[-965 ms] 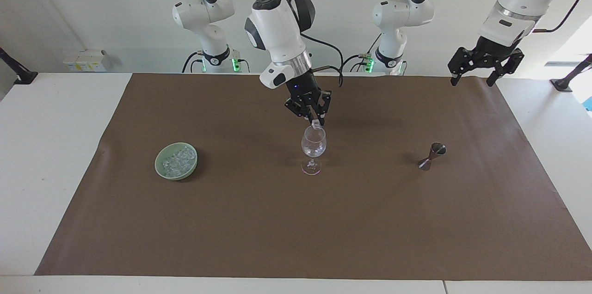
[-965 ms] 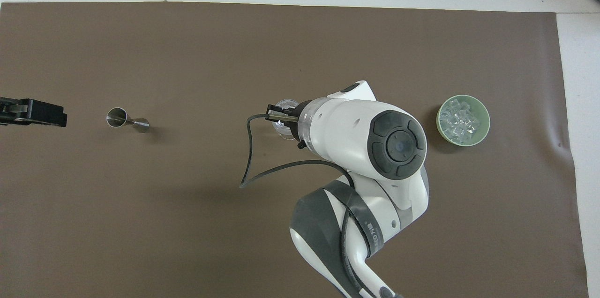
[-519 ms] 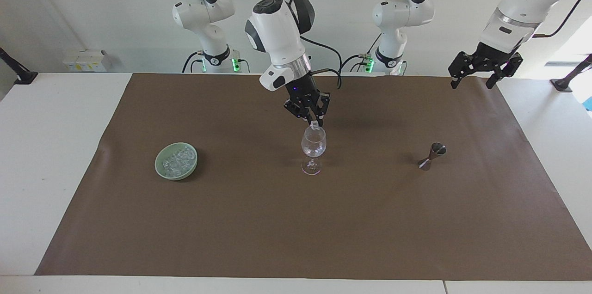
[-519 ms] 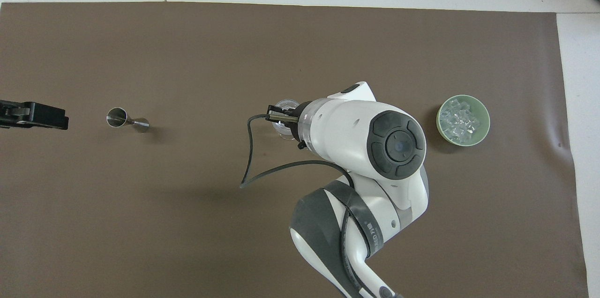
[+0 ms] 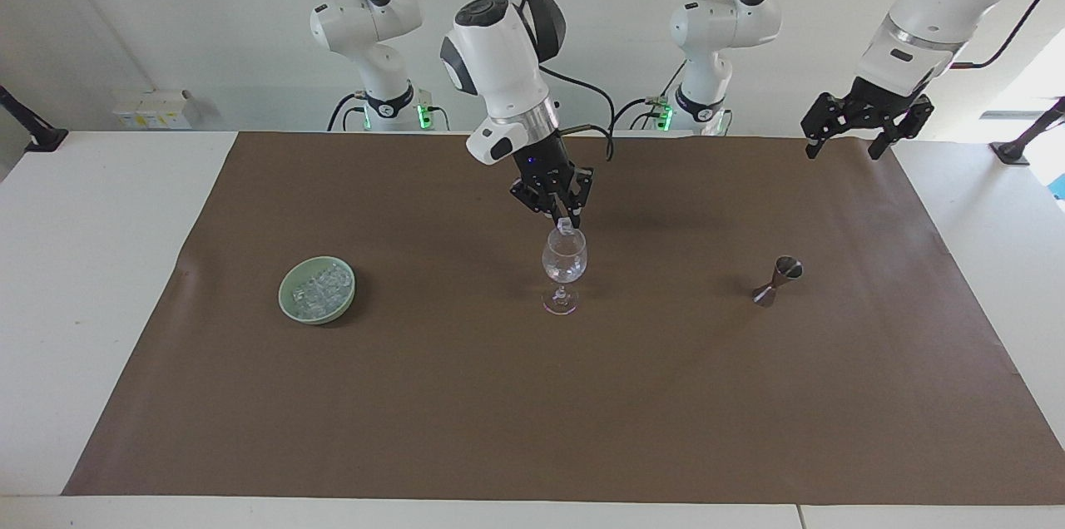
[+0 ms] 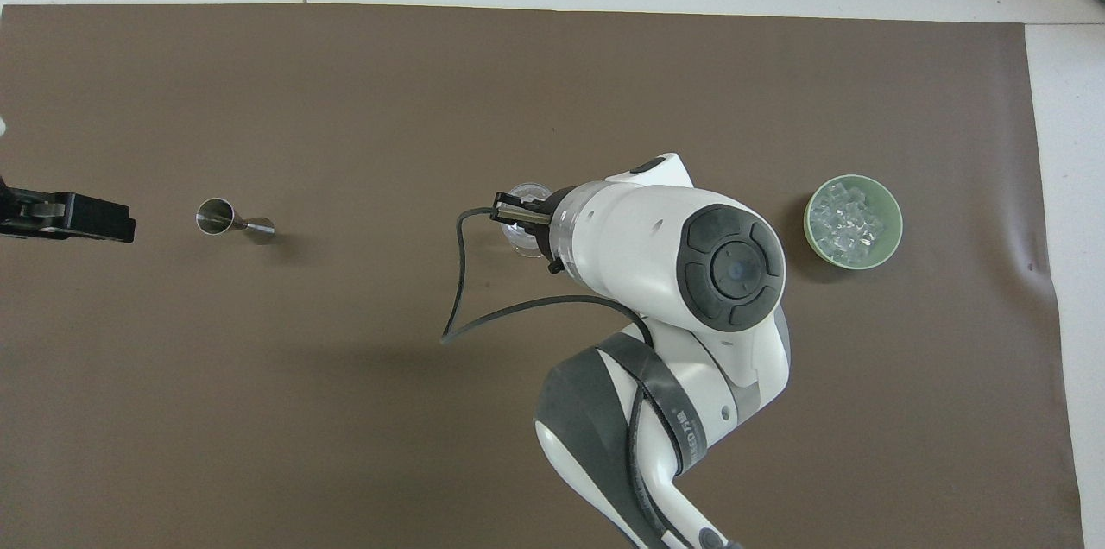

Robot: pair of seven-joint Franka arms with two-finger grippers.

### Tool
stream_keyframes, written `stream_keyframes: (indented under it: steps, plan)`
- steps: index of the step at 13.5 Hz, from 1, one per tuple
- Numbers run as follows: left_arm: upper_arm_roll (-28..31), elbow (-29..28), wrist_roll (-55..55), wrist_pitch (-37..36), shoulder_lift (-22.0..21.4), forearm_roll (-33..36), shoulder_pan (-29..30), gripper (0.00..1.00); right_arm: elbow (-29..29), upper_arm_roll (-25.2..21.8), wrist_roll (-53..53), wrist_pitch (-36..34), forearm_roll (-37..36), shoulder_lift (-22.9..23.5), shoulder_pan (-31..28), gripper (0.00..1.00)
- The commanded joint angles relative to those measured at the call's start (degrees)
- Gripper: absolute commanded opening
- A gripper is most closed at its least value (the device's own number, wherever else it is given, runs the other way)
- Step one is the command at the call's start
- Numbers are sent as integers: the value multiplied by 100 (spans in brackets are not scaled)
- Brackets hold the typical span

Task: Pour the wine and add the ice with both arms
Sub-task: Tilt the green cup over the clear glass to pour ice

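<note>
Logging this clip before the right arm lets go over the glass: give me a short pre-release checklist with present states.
1. Right gripper shut on an ice cube: ok.
2. Cube over the wine glass mouth: ok.
3. Glass upright on the brown mat: ok.
4. Left gripper open, waiting clear at the mat's edge: ok.
5. Jigger apart from the glass: ok.
6. Wine already in the glass: cannot tell.

Overhead: my right gripper's fingers cover the middle of the wine glass point(image 6: 527, 197); the glass shows on both sides of them. Left gripper point(image 6: 73, 217) is cut off by the frame edge, one finger in view. Facing: both arms' upper links run off the top. I cannot count cubes in the ice point(image 5: 320, 286).
</note>
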Motion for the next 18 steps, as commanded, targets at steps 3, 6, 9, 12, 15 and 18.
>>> stream_keyframes:
  steps: [3,6,9,12,15,18]
  plan:
    - [110,-173,40,-93,-157,-77,-15,100,-255,-13,157,161,-16,-130,8,10]
    - [101,-208,32,-67,-175,-95,-15,100,-378,-13,157,406,-25,-112,60,10]
    - [101,-200,23,-66,-166,-95,-76,100,-378,-13,149,398,-25,-112,60,11]
    - [119,-200,23,-102,-175,-95,-85,100,-378,-13,149,389,-25,-112,60,32]
    - [110,-182,23,-14,-166,-95,-85,100,-378,-13,149,381,-25,-112,60,37]
    - [110,-191,23,-40,-166,-95,-85,100,-369,-13,149,372,-25,-112,60,37]
